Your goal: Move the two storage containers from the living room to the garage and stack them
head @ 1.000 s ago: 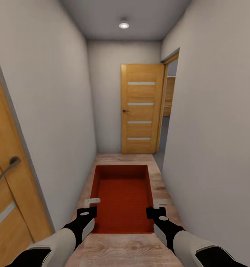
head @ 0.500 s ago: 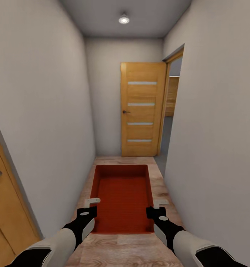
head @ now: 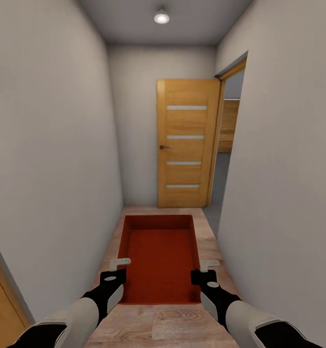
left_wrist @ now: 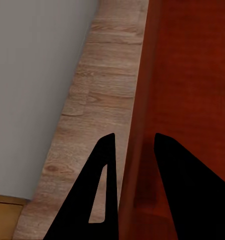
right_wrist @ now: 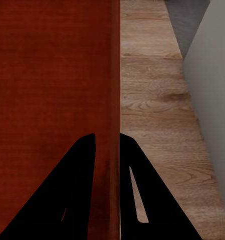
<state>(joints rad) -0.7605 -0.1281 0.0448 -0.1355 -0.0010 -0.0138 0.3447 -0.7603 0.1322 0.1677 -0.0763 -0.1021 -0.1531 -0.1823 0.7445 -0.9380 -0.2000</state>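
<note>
One bin (head: 159,261) is carried level and open side up over the wood-plank floor (head: 167,326) of a narrow corridor. Its left wall is pinched by the left pincer (head: 118,269) and its right wall by the right pincer (head: 204,271), one finger inside and one outside, so that the load is balanced between both arms. Ahead, a slatted door (head: 186,143) is seen beside an open doorway (head: 226,145), judged the way onward.

We stand in a narrow home hallway: pale grey walls (head: 61,145), wood-plank floor (head: 163,328), a ceiling spotlight (head: 161,18), and an orange-wood door (head: 186,142) with glass slats.
</note>
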